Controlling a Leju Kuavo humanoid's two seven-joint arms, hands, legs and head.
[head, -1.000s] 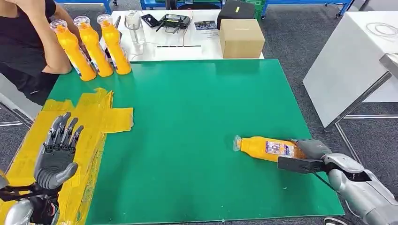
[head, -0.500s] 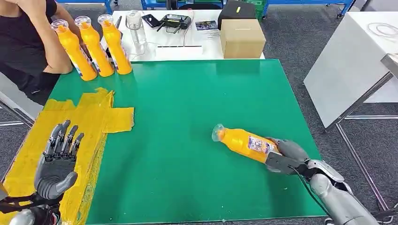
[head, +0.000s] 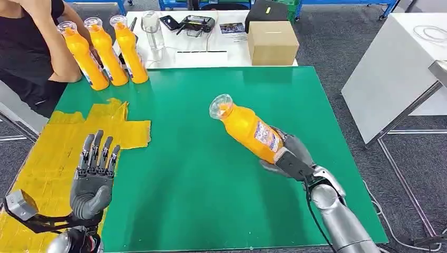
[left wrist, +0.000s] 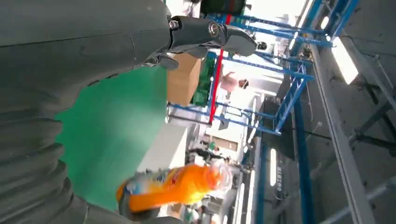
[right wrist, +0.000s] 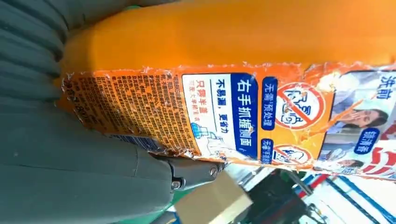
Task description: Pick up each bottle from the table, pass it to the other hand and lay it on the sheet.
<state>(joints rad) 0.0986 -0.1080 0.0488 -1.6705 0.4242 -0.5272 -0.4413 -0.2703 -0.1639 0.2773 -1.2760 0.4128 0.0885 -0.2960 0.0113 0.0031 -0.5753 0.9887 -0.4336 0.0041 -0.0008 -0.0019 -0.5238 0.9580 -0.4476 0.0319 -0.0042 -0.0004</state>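
Note:
My right hand (head: 292, 156) grips the base end of an orange bottle (head: 246, 128) with a clear cap, held tilted above the green table (head: 211, 184), cap end up and toward the left. The right wrist view has its label (right wrist: 233, 112) close up against the hand (right wrist: 84, 168). My left hand (head: 94, 176) is open, fingers apart and pointing away from me, over the edge of the yellow sheet (head: 58, 153). From the left wrist, the bottle (left wrist: 175, 186) appears beyond the hand (left wrist: 84, 56). Three more orange bottles (head: 103, 52) stand at the table's far left corner.
A person (head: 31, 47) sits at the far left beside the standing bottles. A cardboard box (head: 271, 42), a clear cup (head: 150, 26) and a controller (head: 195, 22) lie on the white table behind. A grey table (head: 395, 68) stands to the right.
My right hand has lifted the bottle off the table and carried it left and up, tilting its cap upward. My left hand has moved right toward the sheet's edge.

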